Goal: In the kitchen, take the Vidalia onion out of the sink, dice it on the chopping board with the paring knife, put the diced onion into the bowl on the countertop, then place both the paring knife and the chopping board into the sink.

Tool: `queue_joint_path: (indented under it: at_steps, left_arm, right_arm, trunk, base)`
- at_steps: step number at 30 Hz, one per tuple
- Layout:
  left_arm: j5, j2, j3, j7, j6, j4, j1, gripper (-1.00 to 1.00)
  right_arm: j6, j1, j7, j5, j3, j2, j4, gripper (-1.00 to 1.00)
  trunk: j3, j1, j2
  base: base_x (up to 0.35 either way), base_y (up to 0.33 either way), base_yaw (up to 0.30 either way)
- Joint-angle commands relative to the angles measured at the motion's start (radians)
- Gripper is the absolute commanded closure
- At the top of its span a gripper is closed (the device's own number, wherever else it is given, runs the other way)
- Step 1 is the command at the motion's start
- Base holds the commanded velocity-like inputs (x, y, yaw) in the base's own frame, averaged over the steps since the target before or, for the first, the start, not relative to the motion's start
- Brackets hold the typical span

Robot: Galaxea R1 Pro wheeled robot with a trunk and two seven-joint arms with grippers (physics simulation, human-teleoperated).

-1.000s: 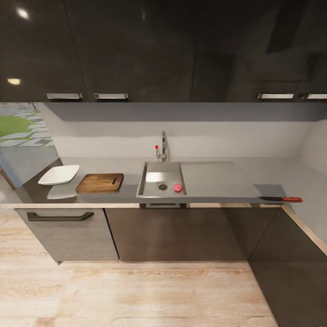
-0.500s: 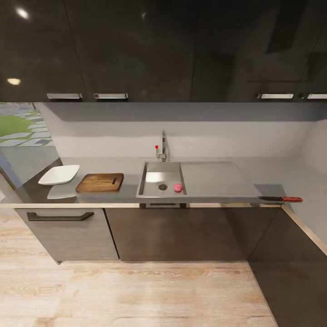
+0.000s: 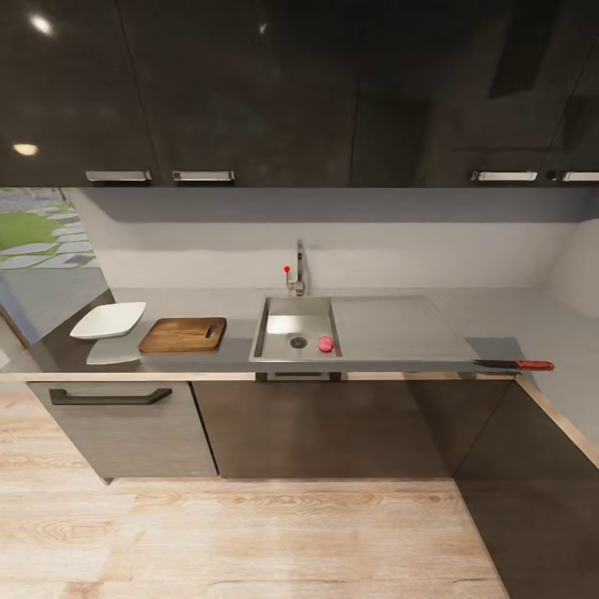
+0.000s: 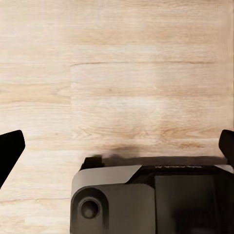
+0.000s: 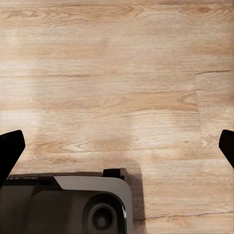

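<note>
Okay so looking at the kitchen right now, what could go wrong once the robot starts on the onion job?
The paring knife lies at the countertop front edge, far right, blade toward the sink; a clumsy grasp might nudge it off.

The Vidalia onion is round and sits in the basin beside the drain; it may roll away as fingers close.

The chopping board and bowl sit on the opposite side from the knife, so the robot will likely have to reposition.

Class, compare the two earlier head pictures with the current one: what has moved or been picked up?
Nothing has visibly changed. The onion lies in the sink, the chopping board and bowl sit on the countertop, and the knife rests at the right.
</note>
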Motion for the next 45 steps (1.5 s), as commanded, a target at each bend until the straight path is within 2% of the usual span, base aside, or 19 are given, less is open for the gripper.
queue_joint_path:
  at_steps: [1, 4, 8, 9, 13, 17, 21, 24, 25, 29, 32, 33, 36, 37, 39, 40, 41, 43, 45]
  left_arm:
    - [-0.004, -0.003, -0.009, 0.005, 0.025, -0.026, -0.001, -1.00]
    - [-0.004, -0.013, -0.056, 0.005, 0.116, -0.141, -0.014, -1.00]
    - [-0.004, -0.016, -0.106, 0.006, 0.220, -0.252, -0.039, -1.00]
    - [-0.004, -0.017, -0.125, 0.006, 0.263, -0.295, -0.048, -1.00]
    - [-0.003, -0.018, -0.186, 0.007, 0.359, -0.418, -0.084, -1.00]
    - [-0.003, -0.022, -0.224, 0.008, 0.413, -0.500, -0.123, -1.00]
    - [-0.001, -0.031, -0.244, 0.008, 0.512, -0.574, -0.189, -1.00]
    - [0.001, -0.035, -0.251, 0.009, 0.596, -0.611, -0.265, -1.00]
    - [0.002, -0.037, -0.254, 0.009, 0.629, -0.621, -0.315, -1.00]
    - [0.005, -0.040, -0.255, 0.010, 0.688, -0.629, -0.442, -1.00]
    - [0.021, -0.041, -0.256, 0.008, 0.752, -0.627, -0.543, -1.00]
    - [0.057, -0.041, -0.256, 0.008, 0.777, -0.615, -0.627, -1.00]
    - [0.107, -0.041, -0.256, 0.009, 0.787, -0.584, -0.716, -1.00]
    - [0.132, -0.041, -0.256, 0.010, 0.790, -0.555, -0.765, -1.00]
    - [0.155, -0.041, -0.256, 0.010, 0.792, -0.516, -0.819, -1.00]
    - [0.177, -0.041, -0.256, 0.010, 0.793, -0.466, -0.877, -1.00]
    - [0.189, -0.041, -0.256, 0.010, 0.793, -0.438, -0.907, -1.00]
    - [0.244, -0.041, -0.256, 0.010, 0.794, -0.310, -1.031, -1.00]
    - [0.276, -0.041, -0.256, 0.010, 0.793, -0.239, -1.093, -1.00]
  right_arm:
    - [-0.003, -0.001, 0.006, 0.006, -0.009, 0.000, 0.001, -1.00]
    - [-0.003, -0.001, 0.005, 0.006, -0.009, 0.000, 0.001, -1.00]
    - [-0.003, -0.001, 0.005, 0.006, -0.009, 0.000, 0.001, -1.00]
    - [-0.003, -0.001, 0.005, 0.006, -0.009, 0.000, 0.001, -1.00]
    - [-0.003, -0.001, 0.006, 0.006, -0.009, 0.000, 0.001, -1.00]
    - [-0.003, -0.001, 0.006, 0.006, -0.009, 0.000, 0.001, -1.00]
    - [-0.003, -0.001, 0.005, 0.006, -0.008, 0.000, 0.001, -1.00]
    - [-0.003, -0.001, 0.006, 0.006, -0.008, 0.000, 0.001, -1.00]
    - [-0.003, -0.001, 0.005, 0.006, -0.008, 0.000, 0.001, -1.00]
    - [-0.001, -0.001, 0.005, 0.006, -0.009, 0.000, 0.001, -1.00]
    - [-0.001, -0.001, 0.005, 0.006, -0.010, 0.000, 0.001, -1.00]
    - [0.000, -0.001, 0.006, 0.006, -0.010, 0.000, 0.001, -1.00]
    - [0.000, -0.001, 0.006, 0.006, -0.010, 0.000, 0.001, -1.00]
    - [0.000, -0.001, 0.005, 0.006, -0.010, 0.000, 0.001, -1.00]
    - [0.000, -0.001, 0.006, 0.006, -0.010, 0.000, 0.001, -1.00]
    - [0.000, -0.001, 0.006, 0.006, -0.010, 0.000, 0.001, -1.00]
    - [0.000, -0.001, 0.006, 0.006, -0.010, 0.000, 0.001, -1.00]
    - [0.000, -0.001, 0.006, 0.006, -0.010, 0.000, 0.001, -1.00]
    - [-0.001, -0.001, 0.006, 0.006, -0.010, 0.000, 0.001, -1.00]
  trunk:
    - [-0.002, 0.001, -0.002]
    - [-0.002, 0.001, -0.002]
    - [-0.002, 0.001, -0.002]
    - [-0.002, 0.001, -0.002]
    - [-0.002, 0.001, -0.002]
    - [-0.002, 0.001, -0.002]
    - [-0.002, 0.001, -0.002]
    - [-0.002, 0.001, -0.002]
    - [-0.002, 0.001, -0.002]
    - [-0.002, 0.001, -0.002]
    - [-0.002, 0.001, -0.002]
    - [-0.002, 0.001, -0.002]
    - [-0.002, 0.001, -0.002]
    - [-0.002, 0.001, -0.002]
    - [-0.002, 0.001, -0.002]
    - [-0.002, 0.001, -0.002]
    - [-0.002, 0.001, -0.002]
    - [-0.002, 0.001, -0.002]
    - [-0.002, 0.001, -0.002]
  base:
    - [0.000, 0.000, 0.000]
    - [0.000, 0.000, 0.000]
    - [0.000, 0.000, 0.000]
    - [0.000, 0.000, 0.000]
    - [0.000, 0.000, 0.000]
    - [0.000, 0.000, 0.000]
    - [0.000, 0.000, 0.000]
    - [0.000, 0.000, 0.000]
    - [0.000, 0.000, 0.000]
    - [0.000, 0.000, 0.000]
    - [0.000, 0.000, 0.000]
    - [0.000, 0.000, 0.000]
    - [0.000, 0.000, 0.000]
    - [0.000, 0.000, 0.000]
    - [0.000, 0.000, 0.000]
    - [0.000, 0.000, 0.000]
    - [0.000, 0.000, 0.000]
    - [0.000, 0.000, 0.000]
    - [0.000, 0.000, 0.000]
